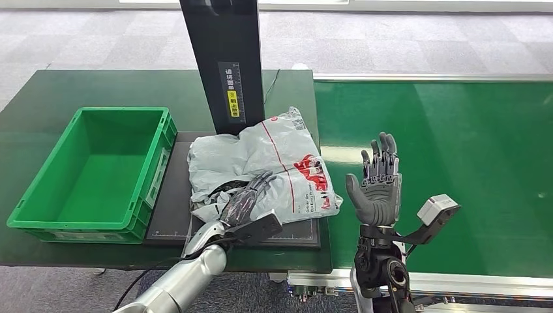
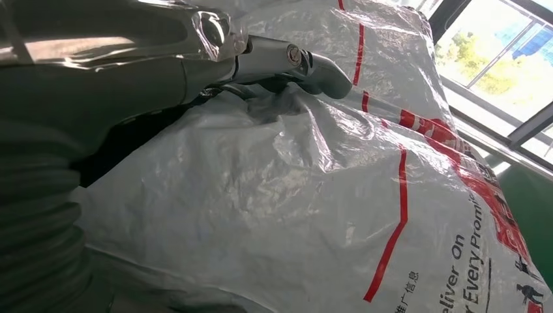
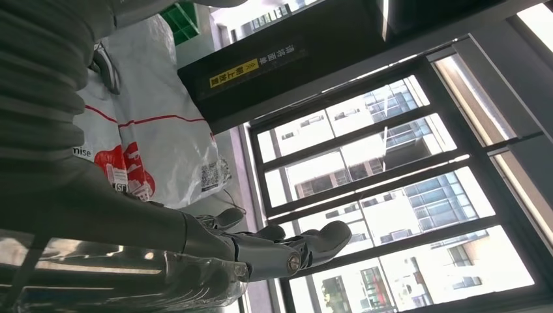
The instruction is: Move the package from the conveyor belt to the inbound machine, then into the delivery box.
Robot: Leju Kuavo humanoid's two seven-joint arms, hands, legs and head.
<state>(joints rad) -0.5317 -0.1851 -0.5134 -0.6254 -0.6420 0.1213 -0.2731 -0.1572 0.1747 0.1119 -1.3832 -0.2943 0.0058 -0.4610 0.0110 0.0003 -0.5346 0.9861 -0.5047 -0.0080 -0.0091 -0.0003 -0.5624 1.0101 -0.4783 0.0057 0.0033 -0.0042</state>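
The grey plastic package [image 1: 274, 163] with red print lies crumpled on the black platform [image 1: 173, 215] of the inbound machine, in front of its dark column [image 1: 222, 65]. My left hand [image 1: 246, 201] lies over the package's near left part, fingers on top. In the left wrist view its thumb [image 2: 313, 65] presses into a fold of the package [image 2: 293, 215], but the hand does not grip it. My right hand [image 1: 377, 186] stands upright over the green conveyor belt [image 1: 456, 143], right of the package, fingers apart and holding nothing. The right wrist view has that hand [image 3: 261, 248] with the package [image 3: 156, 143] beyond it.
The green delivery box [image 1: 39, 215] stands just left of the platform on the dark green table [image 1: 39, 111]; nothing is inside it. The machine's column rises behind the package. The belt stretches bare to the right.
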